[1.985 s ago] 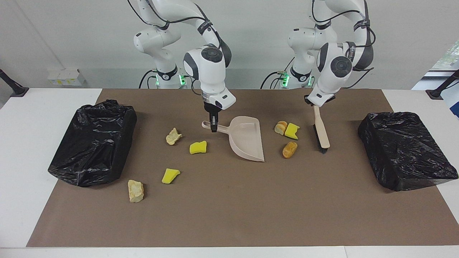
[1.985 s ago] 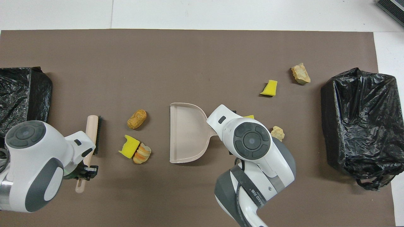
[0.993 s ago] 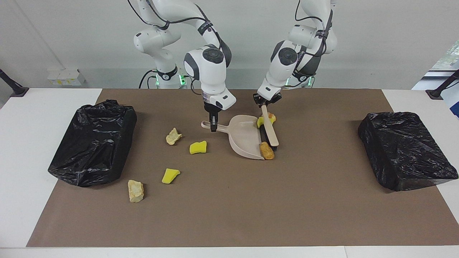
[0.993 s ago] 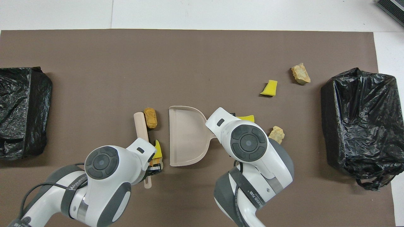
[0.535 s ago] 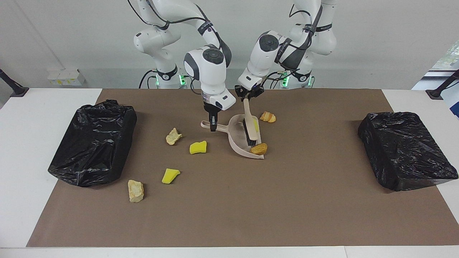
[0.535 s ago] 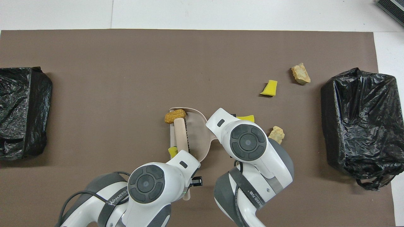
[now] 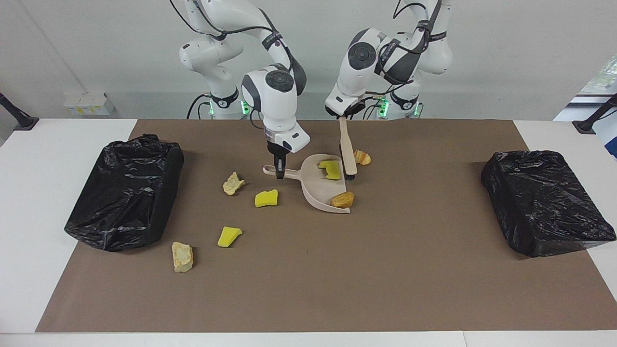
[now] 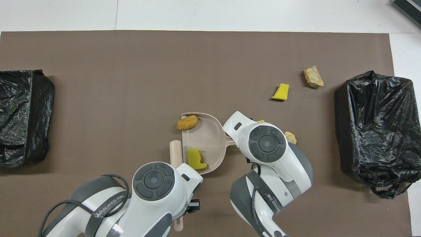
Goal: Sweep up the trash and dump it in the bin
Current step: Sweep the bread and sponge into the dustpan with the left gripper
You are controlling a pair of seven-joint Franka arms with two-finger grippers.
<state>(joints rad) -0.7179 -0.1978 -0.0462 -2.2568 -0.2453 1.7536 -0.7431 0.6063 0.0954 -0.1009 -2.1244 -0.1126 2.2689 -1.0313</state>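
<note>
My right gripper (image 7: 278,171) is shut on the handle of the beige dustpan (image 7: 313,190) (image 8: 210,138), which lies on the brown mat. A yellow sponge piece (image 7: 330,169) (image 8: 195,159) lies in the pan. An orange-brown lump (image 7: 342,199) (image 8: 187,122) sits at the pan's open lip. My left gripper (image 7: 343,115) is shut on the brush (image 7: 348,149), whose bristle end hangs low beside the pan's open edge. One layered orange lump (image 7: 361,157) rests on the mat by the brush, nearer to the robots; my left arm hides it in the overhead view.
Two yellow pieces (image 7: 266,198) (image 7: 228,236) and two beige lumps (image 7: 233,183) (image 7: 182,256) lie between the pan and the black-bagged bin (image 7: 123,193) at the right arm's end. A second black-bagged bin (image 7: 544,200) stands at the left arm's end.
The brush swept the yellow piece and the orange-brown lump to the pan, then drew out to its open edge. The layered lump stayed on the mat. The pan shifted slightly toward the right arm's end.
</note>
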